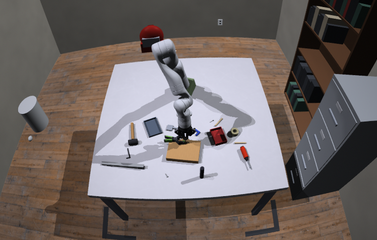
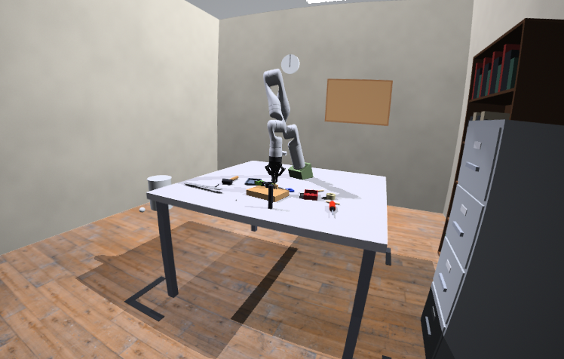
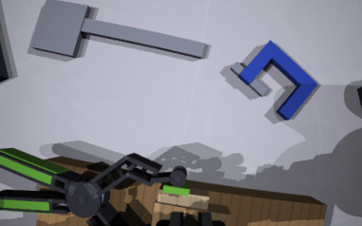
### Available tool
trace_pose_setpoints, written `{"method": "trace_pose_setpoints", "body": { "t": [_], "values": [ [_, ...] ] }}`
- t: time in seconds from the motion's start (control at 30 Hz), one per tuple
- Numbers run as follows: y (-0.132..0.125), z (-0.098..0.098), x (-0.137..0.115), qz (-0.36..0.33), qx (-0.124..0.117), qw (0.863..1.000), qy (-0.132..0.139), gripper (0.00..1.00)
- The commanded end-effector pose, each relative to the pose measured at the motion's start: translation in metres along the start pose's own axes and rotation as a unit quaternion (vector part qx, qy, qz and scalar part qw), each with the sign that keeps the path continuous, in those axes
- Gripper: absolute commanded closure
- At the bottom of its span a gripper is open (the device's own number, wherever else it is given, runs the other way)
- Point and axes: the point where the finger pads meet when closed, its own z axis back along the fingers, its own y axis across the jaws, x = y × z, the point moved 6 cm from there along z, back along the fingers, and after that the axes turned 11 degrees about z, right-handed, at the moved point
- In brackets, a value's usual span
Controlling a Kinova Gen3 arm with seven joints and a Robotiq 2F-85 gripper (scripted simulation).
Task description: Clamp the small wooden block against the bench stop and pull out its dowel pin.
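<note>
1. Fingers of the gripper [image 1: 184,138] [image 2: 274,182] [image 3: 191,219] stand nearly together, pointing down over the block by the bench board's back edge, the one towards the arm's base. I cannot tell whether the dowel pin is between them; neither pin nor hole can be made out.
2. Just below them, the small wooden block [image 3: 196,201] sits on the bench board [image 1: 183,152] [image 2: 266,193] [image 3: 289,204], near that back edge. It appears to lie flat.
3. The spring clamp [image 1: 168,140] [image 2: 259,182] [image 3: 83,199] has one green pad against the block, its handles reaching out past the back corner on the hammer [image 1: 132,141] [image 2: 227,181] side. Clamping looks done, though the other pad and the stop are hidden, so a flush fit cannot be confirmed.
4. No loose piece shows at the block's visible side; whether the gap to the stop is free cannot be seen.
5. Left, in my judgement: twist and draw the pin straight up until fully out, keeping the block clamped, then lay it where it cannot roll, perhaps in the red tray [image 1: 220,142] [image 2: 311,197], beyond the board's opposite side edge.
</note>
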Motion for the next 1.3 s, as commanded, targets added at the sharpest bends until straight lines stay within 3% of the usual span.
{"method": "trace_pose_setpoints", "body": {
  "t": [0.0,1.27],
  "values": [
    [0.0001,0.0008,0.0006,-0.015,0.000,1.000,-0.001,0.90],
    [0.0001,0.0011,0.0006,-0.171,0.000,0.985,-0.002,0.90]
  ]
}}
